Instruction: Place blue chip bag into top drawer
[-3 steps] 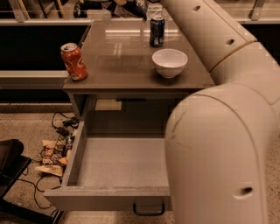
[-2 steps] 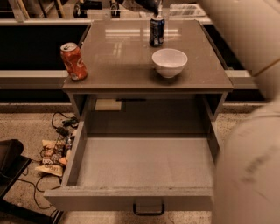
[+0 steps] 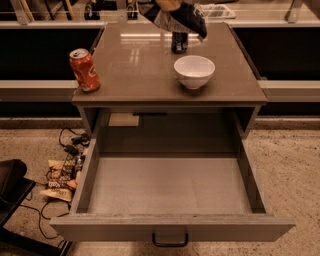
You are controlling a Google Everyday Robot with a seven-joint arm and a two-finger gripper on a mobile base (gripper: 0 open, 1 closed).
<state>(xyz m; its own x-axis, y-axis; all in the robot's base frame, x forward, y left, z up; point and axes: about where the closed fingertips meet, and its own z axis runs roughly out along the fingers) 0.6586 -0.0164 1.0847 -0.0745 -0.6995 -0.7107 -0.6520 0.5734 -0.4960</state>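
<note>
The blue chip bag [image 3: 182,16], dark navy with a silvery side, hangs in the air above the far part of the table top [image 3: 135,65]. My gripper [image 3: 169,4] shows only as a small piece at the top edge, holding the bag from above. The top drawer [image 3: 170,187] is pulled wide open below the table top. Its plain grey inside holds nothing, and its dark handle [image 3: 170,240] sits at the middle of the front panel. The bag is well behind and above the drawer.
A white bowl [image 3: 194,71] stands on the table's right half. A blue soda can [image 3: 179,42] stands behind it, partly covered by the bag. A red soda can [image 3: 85,70] stands at the left edge. Wrappers and cables [image 3: 62,172] lie on the floor at left.
My arm, which filled the right side of the view, has swung to the right and out of sight. The chip bag now hangs at the top of the view, over the blue can.
</note>
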